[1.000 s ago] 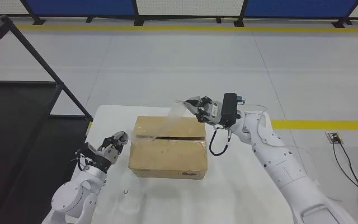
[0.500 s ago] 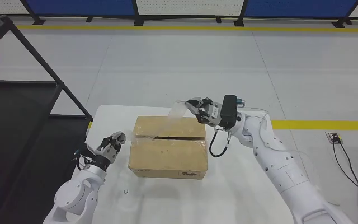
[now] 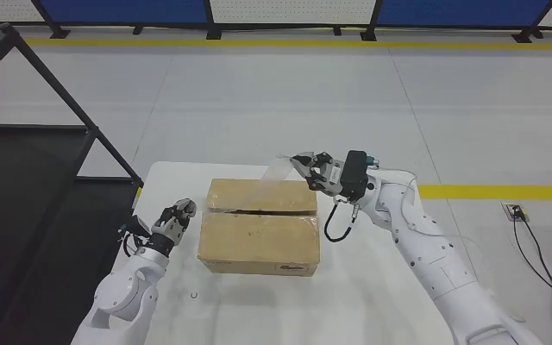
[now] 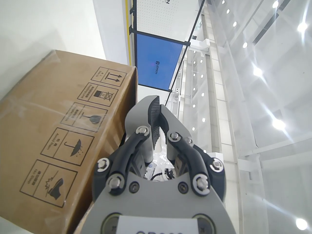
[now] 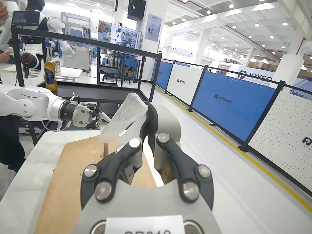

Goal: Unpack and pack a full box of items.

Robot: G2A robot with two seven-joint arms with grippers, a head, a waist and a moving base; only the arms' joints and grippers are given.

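Brown rectangular cardboard box (image 3: 259, 231) half-untaped on the white table (image 3: 371, 285): the unpacking looks barely begun.

Its two top flaps lie flat and closed, with a dark slit showing along part of the middle seam. The right gripper (image 3: 299, 161), at the box's far edge, is clamped on the free end of a clear, crinkled strip of sealing tape (image 3: 278, 169), which rises off the lid. The strip's other end seems to cling to the glossy stretch of lid towards the box's left end. The left gripper (image 3: 183, 210) hangs just beside the left wall of the box, its pads (image 4: 154, 113) pressed together on nothing. No contents are out, so by my reckoning the rest of the tape, the flaps, the emptying and all the repacking are left.
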